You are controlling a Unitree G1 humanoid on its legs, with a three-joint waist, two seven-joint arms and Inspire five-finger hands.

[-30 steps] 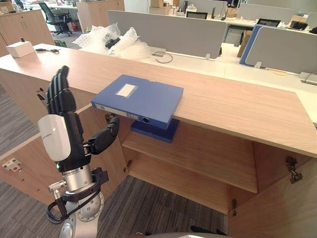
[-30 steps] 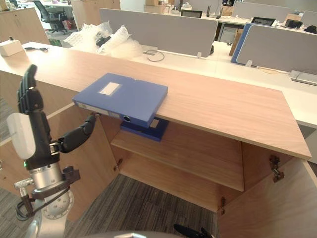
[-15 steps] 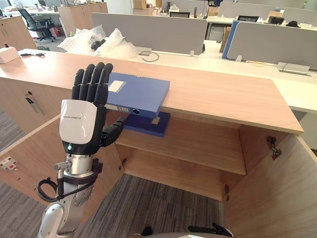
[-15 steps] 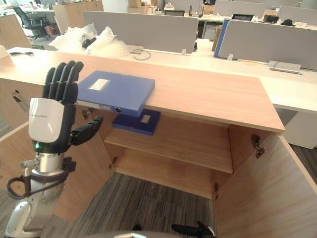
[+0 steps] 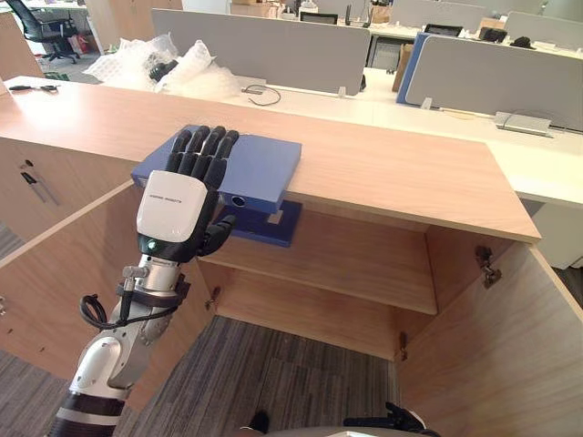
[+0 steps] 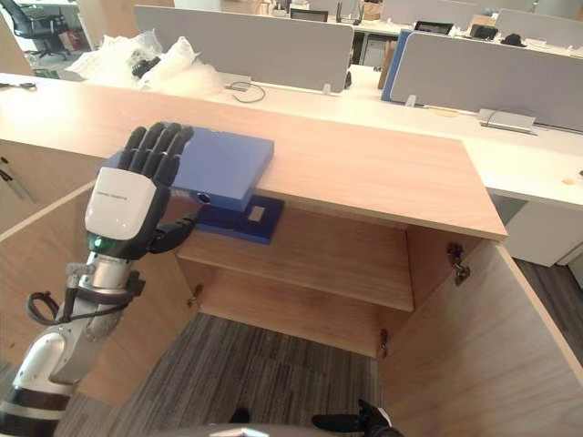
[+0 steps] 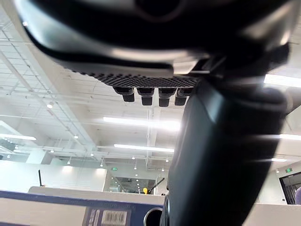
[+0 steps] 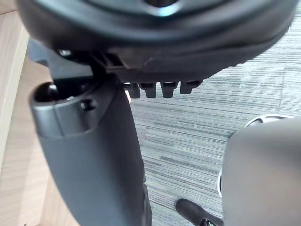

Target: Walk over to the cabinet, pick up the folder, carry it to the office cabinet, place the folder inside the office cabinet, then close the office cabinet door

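Left eye view: left hand (image 5: 178, 208) raised before folder (image 5: 264, 164) on tabletop (image 5: 410, 173), fingers (image 5: 205, 150) straight, grasping nothing. Judged stiff, light, slick-covered; best taken at near spine edge

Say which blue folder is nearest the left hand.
The folder on the cabinet top, right behind the left hand; the other folder lies on the shelf below.

Left hand (image 5: 178, 208): black fingers (image 5: 206, 150) and thumb; white plate over the back, with one line of small grey print and a green light at its lower edge. Wrist: bare-metal ring with black clamp. Left arm (image 5: 107, 362): silver-grey rounded shell. Left palm has a dotted grip pad. Right hand (image 8: 94, 155): matt black, with a thick thumb.
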